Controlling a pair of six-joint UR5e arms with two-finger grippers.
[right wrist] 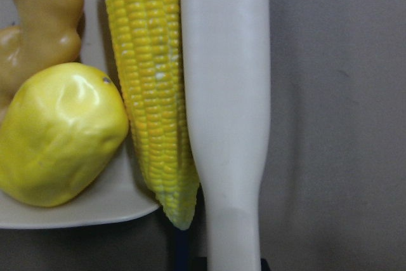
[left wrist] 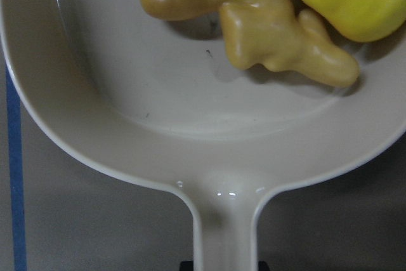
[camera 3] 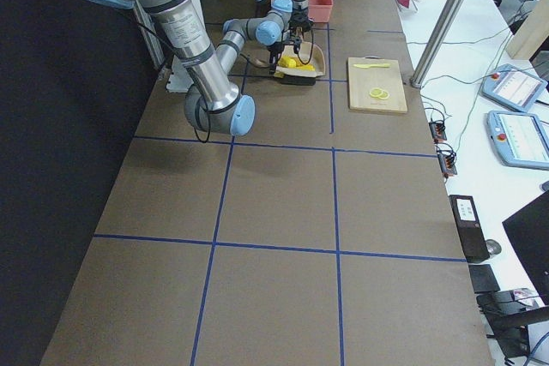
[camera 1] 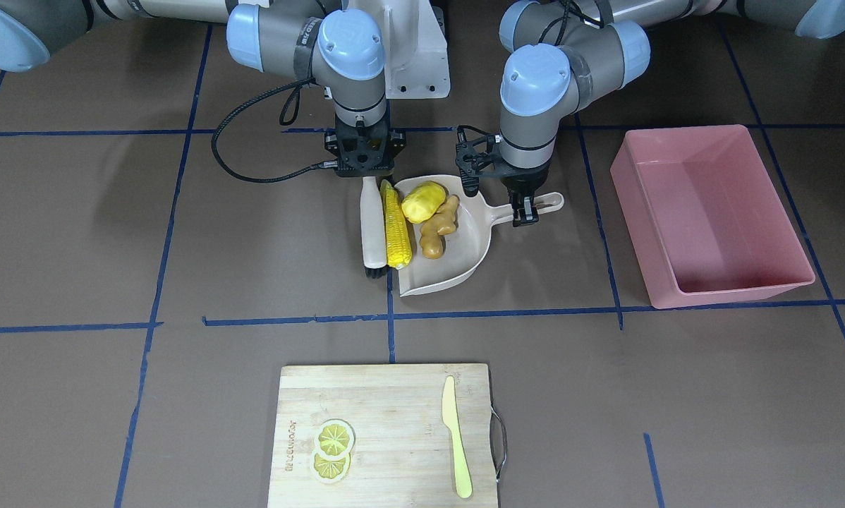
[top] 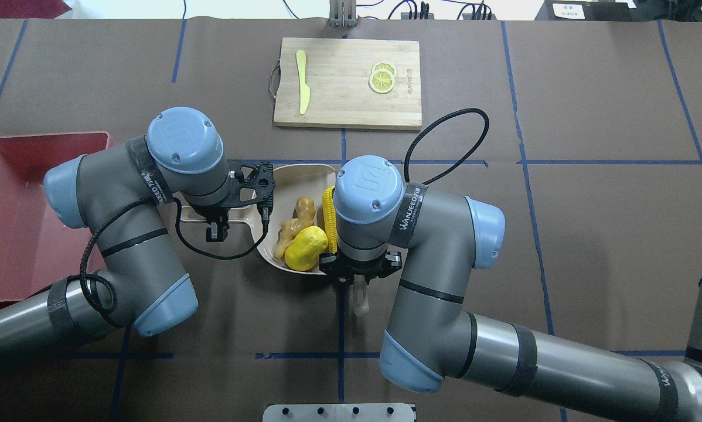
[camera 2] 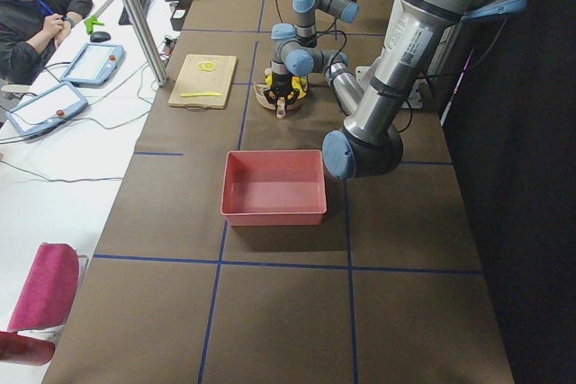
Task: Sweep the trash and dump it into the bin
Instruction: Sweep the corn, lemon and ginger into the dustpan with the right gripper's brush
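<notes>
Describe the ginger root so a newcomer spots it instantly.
Start at the big pink bin; the beige dustpan sits beside it at mid-table. Inside the pan, on the handle side, lies the ginger root. It is tan and knobbly, unlike the smooth yellow lump beside it and the long corn cob at the pan's open edge.

Bare table (camera 1: pixel 578 240) between dustpan (camera 1: pixel 475 243) handle and bin (camera 1: pixel 719 233); bin open on top. Far side of the pan closed off by brush (camera 1: pixel 373 222), lying tight against corn (camera 1: pixel 395 226) at the pan's edge. Crowded above: left gripper (camera 1: pixel 525 212) clamped on the handle, right gripper (camera 1: pixel 367 173) clamped on the brush end, wrists near each other. Bare table again between pan mouth and board (camera 1: pixel 387 423). Seemingly no gap between corn and lump (camera 1: pixel 422 201).
</notes>
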